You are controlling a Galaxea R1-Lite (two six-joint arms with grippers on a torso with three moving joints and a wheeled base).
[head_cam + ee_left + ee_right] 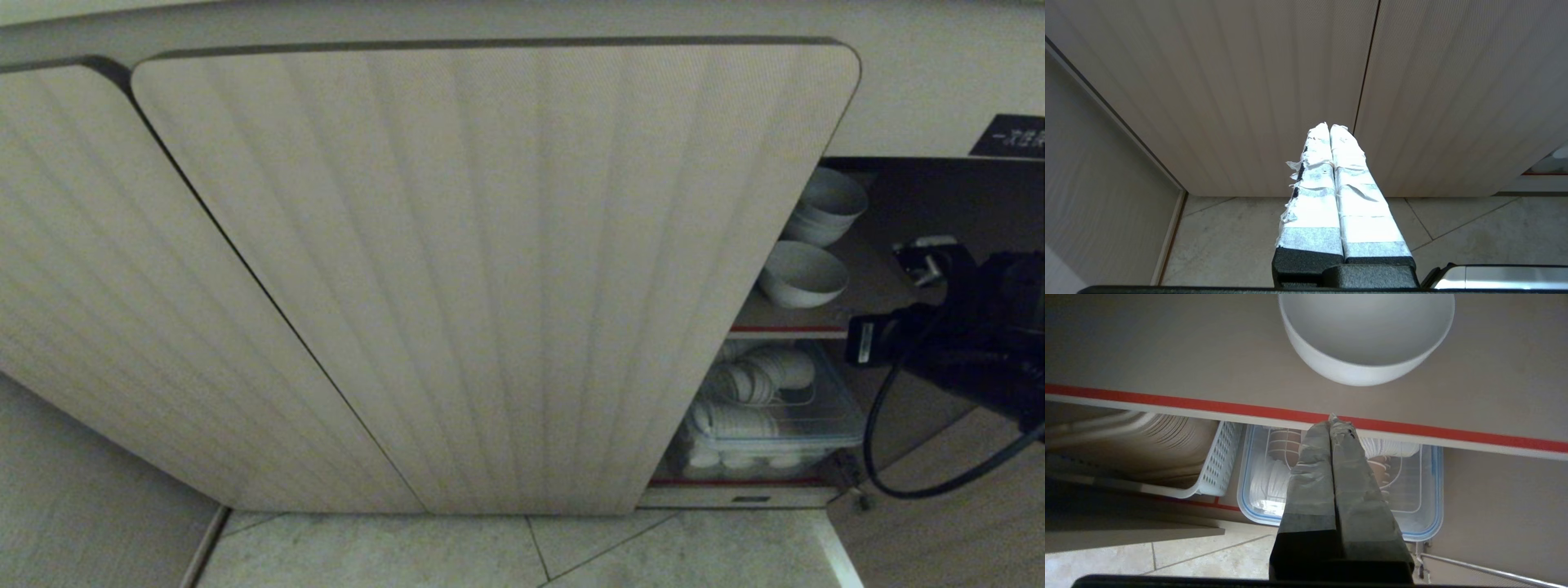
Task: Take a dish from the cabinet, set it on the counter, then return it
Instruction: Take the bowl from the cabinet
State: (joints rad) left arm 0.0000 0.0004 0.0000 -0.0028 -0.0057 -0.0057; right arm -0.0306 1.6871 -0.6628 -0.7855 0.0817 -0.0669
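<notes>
The cabinet (490, 269) has ribbed beige doors and stands open at the right. On its upper shelf, edged in red (1208, 404), sits the dish (802, 273), a plain white deep bowl (1367, 339). My right gripper (1333, 418) is shut and empty, its tips level with the shelf's red edge, just in front of the bowl and apart from it. The black right arm (971, 327) reaches in from the right. My left gripper (1329, 127) is shut and empty, facing the closed doors (1249, 102) low over the floor. The counter is out of view.
A nested stack of white bowls (829, 204) stands behind the dish. On the lower shelf, a clear blue-rimmed box (1425, 522) holds dishes in a wire rack, beside a white perforated basket (1220, 457). A black cable (878, 425) loops below the arm. Tile floor (490, 555) lies below.
</notes>
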